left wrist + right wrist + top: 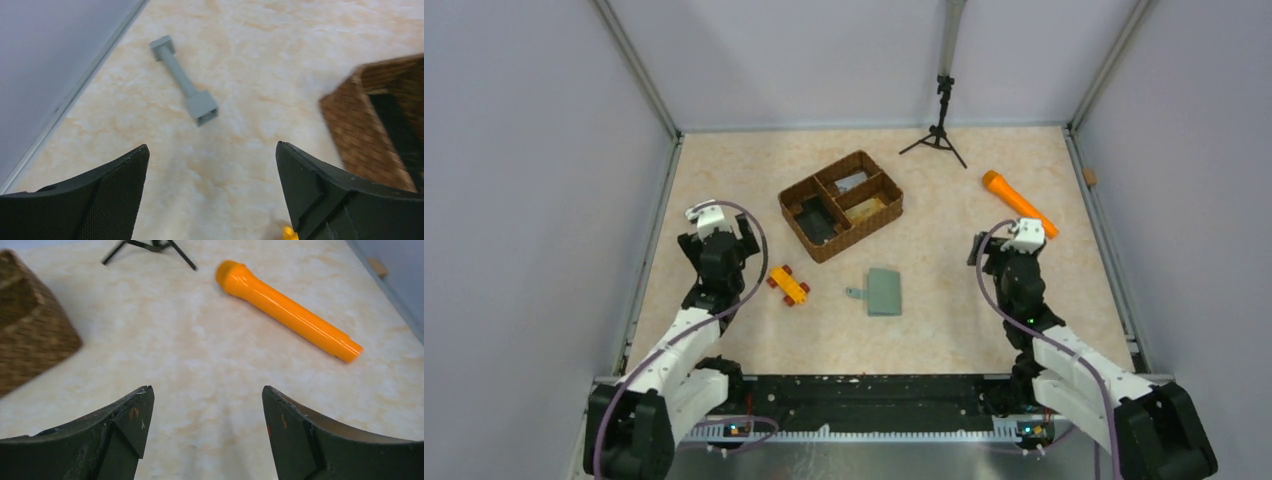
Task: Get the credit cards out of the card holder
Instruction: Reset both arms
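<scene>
The card holder (884,291) lies shut and flat on the table between the two arms, grey-green, its small tab pointing left. It is outside both wrist views. A pale grey flat piece (852,182), possibly one of the credit cards, rests in the back compartment of the woven basket (841,204). My left gripper (712,222) hovers to the holder's left, open (211,147), with only bare table between its fingers. My right gripper (1022,238) hovers to the holder's right, also open (207,388) and holding nothing.
The basket (350,130) also holds a black block and a yellowish piece. A yellow toy car (788,285) lies left of the holder. An orange cylinder (287,310) and a black tripod (939,135) are at the back right. A grey bar (184,80) lies ahead of the left gripper.
</scene>
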Tool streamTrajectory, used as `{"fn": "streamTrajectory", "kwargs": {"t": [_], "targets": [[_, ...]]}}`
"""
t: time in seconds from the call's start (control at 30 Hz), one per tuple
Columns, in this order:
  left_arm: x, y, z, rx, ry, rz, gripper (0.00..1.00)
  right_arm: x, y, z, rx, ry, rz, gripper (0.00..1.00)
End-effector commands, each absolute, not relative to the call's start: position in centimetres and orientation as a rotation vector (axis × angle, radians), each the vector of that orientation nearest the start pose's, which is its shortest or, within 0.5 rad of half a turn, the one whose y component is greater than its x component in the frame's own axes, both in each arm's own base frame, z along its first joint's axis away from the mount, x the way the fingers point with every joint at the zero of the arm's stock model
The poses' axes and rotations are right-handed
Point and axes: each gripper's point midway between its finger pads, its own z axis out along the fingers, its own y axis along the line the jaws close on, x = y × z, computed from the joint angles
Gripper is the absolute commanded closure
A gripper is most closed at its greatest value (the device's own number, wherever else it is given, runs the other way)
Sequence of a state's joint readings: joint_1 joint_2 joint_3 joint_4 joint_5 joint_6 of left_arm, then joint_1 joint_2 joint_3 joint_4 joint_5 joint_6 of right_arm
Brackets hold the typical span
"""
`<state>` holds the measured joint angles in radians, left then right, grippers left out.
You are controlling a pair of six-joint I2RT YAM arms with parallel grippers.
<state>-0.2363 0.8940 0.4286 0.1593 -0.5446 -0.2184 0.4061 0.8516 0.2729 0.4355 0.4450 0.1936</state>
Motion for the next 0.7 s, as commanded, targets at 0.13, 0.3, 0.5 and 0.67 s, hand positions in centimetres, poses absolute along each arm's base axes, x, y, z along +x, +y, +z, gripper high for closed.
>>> {"fn": "streamTrajectory", "kwargs": {"t": [0.13, 0.3, 0.5, 0.67], "targets": [[33.6, 5.8, 14.1, -0.416, 1.621, 0.206, 0.01, 31.8, -1.4, 15.4, 0.209, 1.529, -0.135, 0.21], [35.2, 5.6, 13.3, -0.351, 1.571, 0.17, 0.03, 33.2, -2.1, 13.7, 0.22, 1.533, -0.198, 0.21], [37.8, 3.7, 11.3, -0.181, 1.625, 0.13, 0.07, 35.4, -3.2, 11.1, 0.269, 1.586, -0.176, 0.24], [38.7, 3.8, 10.6, -0.189, 1.685, 0.122, 0.01, 36.0, -2.8, 10.7, 0.229, 1.594, -0.168, 0.26]]}}
